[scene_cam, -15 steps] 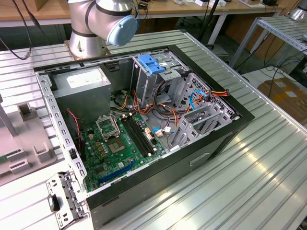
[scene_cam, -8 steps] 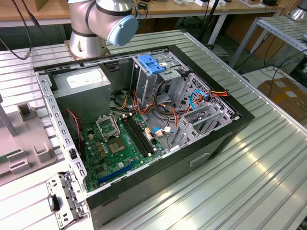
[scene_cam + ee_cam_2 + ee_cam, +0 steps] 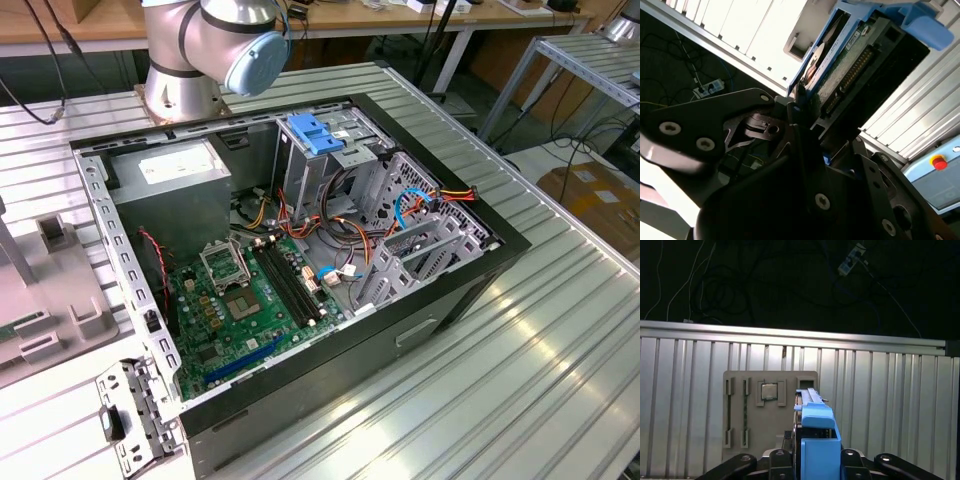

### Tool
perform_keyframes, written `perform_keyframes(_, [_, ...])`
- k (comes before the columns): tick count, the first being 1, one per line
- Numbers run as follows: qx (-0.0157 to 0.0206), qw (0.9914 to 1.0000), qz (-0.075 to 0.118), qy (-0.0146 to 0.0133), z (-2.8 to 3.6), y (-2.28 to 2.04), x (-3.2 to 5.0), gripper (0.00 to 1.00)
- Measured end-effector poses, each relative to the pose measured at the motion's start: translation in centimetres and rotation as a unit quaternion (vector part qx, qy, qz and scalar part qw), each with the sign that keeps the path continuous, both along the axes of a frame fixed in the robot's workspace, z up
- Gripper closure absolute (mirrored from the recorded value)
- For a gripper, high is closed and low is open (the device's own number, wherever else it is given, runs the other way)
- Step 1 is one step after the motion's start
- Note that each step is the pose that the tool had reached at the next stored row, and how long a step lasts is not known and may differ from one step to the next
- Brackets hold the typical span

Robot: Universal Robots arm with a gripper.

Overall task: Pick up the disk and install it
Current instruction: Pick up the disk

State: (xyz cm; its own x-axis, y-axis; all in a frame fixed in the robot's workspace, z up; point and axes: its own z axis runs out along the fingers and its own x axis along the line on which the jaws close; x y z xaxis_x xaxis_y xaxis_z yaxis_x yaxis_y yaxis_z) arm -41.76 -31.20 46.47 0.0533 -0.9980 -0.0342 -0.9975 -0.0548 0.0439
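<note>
**Pincer and disk.** In both wrist views the pincer (image 3: 812,464) is clamped on the disk (image 3: 816,437), with one black finger (image 3: 777,460) on each side of the blue caddy. In the first wrist view the blue tab faces the camera. The black drive body runs away from it toward the grey fixture tray (image 3: 740,382). In the second wrist view the disk (image 3: 855,70) shows its underside: a green circuit board and a row of connector pins, framed by the blue rails. The pincer (image 3: 802,117) grips it at one end. The disk is held off the ribbed metal table (image 3: 890,405) and touches only the fingers.

**Fixture tray.** The tray lies flat on the table beyond the disk. It holds a square processor (image 3: 769,390) in one recess and a green memory stick (image 3: 745,412) in a long slot.

**Exterior view.** The arm (image 3: 215,40) rises from its base at the far edge of the table (image 3: 480,390). An open computer case (image 3: 430,325) lies on its side near the middle. Inside it are a green motherboard (image 3: 240,300), a grey metal box with a white label (image 3: 175,185) and a pale-blue ribbed clip (image 3: 315,133) on top of the drive cage. The fixture tray (image 3: 50,290) is at the exterior view's left, well apart from the case.

**Background.** A red button (image 3: 939,162) on a pale housing is seen in the second wrist view.
</note>
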Motion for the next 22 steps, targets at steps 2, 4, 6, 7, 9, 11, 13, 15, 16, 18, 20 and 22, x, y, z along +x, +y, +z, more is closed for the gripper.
perform_keyframes(2, [0.0, 1.0, 0.0, 0.0, 0.0, -0.27, 0.0, 0.63])
perform_keyframes(4, [0.0, 1.0, 0.0, 0.0, 0.0, -0.47, 0.0, 0.63])
perform_keyframes(6, [0.0, 1.0, 0.0, 0.0, 0.0, -0.67, 0.0, 0.63])
perform_keyframes(7, [0.0, 1.0, 0.0, 0.0, 0.0, -0.77, 0.0, 0.63])
perform_keyframes(9, [0.0, 1.0, 0.0, 0.0, 0.0, -1.0, 0.0, 0.63])
perform_keyframes(11, [0.0, 1.0, 0.0, 0.0, 0.0, -1.17, 0.0, 0.63])
perform_keyframes(13, [0.0, 1.0, 0.0, 0.0, 0.0, -1.34, 0.0, 0.63])
perform_keyframes(15, [0.0, 1.0, 0.0, 0.0, 0.0, -1.5, 0.0, 0.63])
perform_keyframes(16, [0.0, 1.0, 0.0, 0.0, 0.0, -1.58, 0.0, 0.63])
perform_keyframes(18, [0.0, 1.0, 0.0, 0.0, 0.0, -1.74, 0.0, 0.63])
perform_keyframes(20, [0.0, 1.0, 0.0, 0.0, 0.0, -1.92, 0.0, 0.63])
perform_keyframes(22, [0.0, 1.0, 0.0, 0.0, 0.0, -2.08, 0.0, 0.63])
